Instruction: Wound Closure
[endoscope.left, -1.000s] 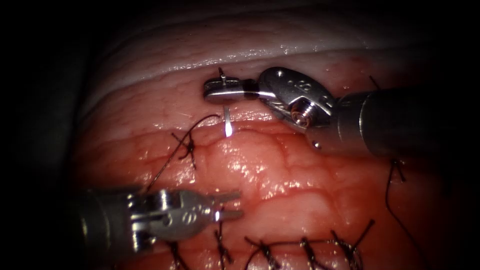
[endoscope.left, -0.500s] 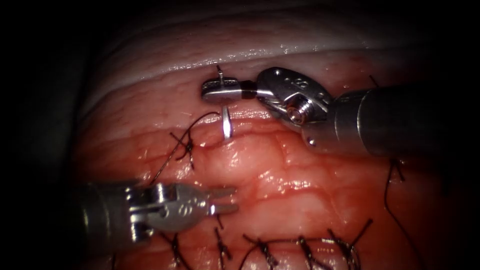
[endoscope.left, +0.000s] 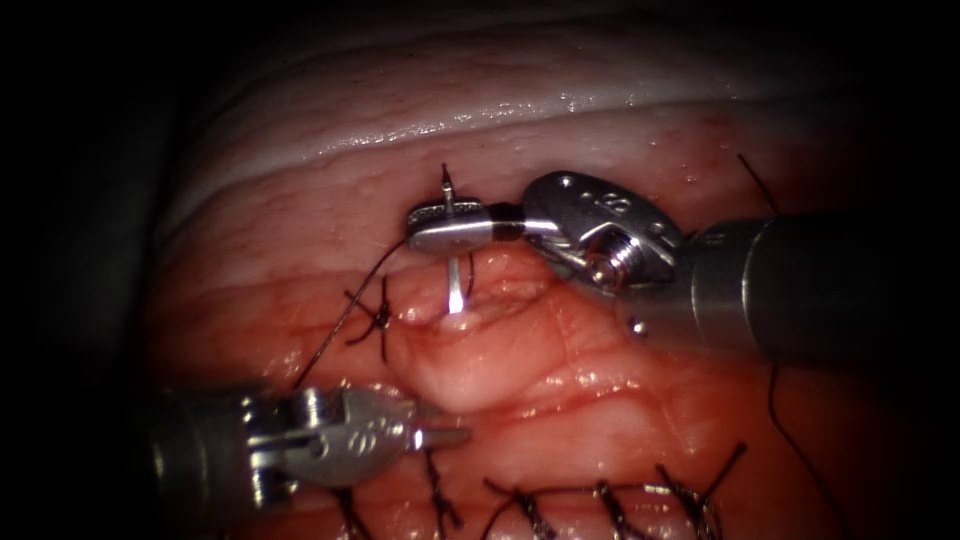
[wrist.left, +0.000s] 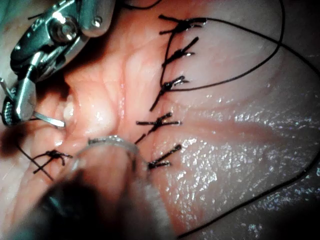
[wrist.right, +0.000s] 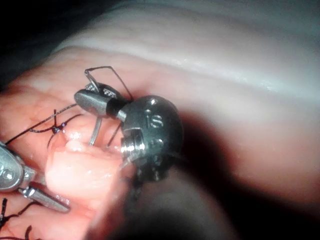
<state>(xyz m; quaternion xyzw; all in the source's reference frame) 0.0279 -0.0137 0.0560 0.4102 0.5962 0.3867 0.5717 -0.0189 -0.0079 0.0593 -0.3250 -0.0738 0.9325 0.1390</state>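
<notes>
My right tool (endoscope.left: 450, 227), in from the right of the endoscope frame, sits at upper centre with its jaws clamped on the needle (endoscope.left: 455, 290) near its tail end. A short stub with the thread (endoscope.left: 345, 310) sticks up above the jaws. The needle body hangs down below the jaws and its lower part is in the tissue (endoscope.left: 620, 400), entering a raised pale fold (endoscope.left: 470, 360) at frame centre.

Compared with a second ago, this tool is lower and the fold has bunched up under the needle.

The thread runs from the needle over behind the right tool's jaws and down to the tissue; a separate strand runs past a tied stitch (endoscope.left: 378, 315) toward the lower left.

My left tool (endoscope.left: 440, 437) is at lower left, jaws parted at the base of the fold. I cannot tell for sure if they pinch tissue or just press it.

A row of finished stitches (endoscope.left: 600, 495) runs along the bottom edge. A loose strand (endoscope.left: 775, 400) hangs at right.

In the right wrist view, the right tool (wrist.right: 92, 100) grips the needle (wrist.right: 95, 132) above the fold (wrist.right: 85, 170), with the left tool (wrist.right: 45, 197) touching it.

In the left wrist view, the needle (wrist.left: 50, 120) enters tissue beside the right tool (wrist.left: 22, 97).
</notes>
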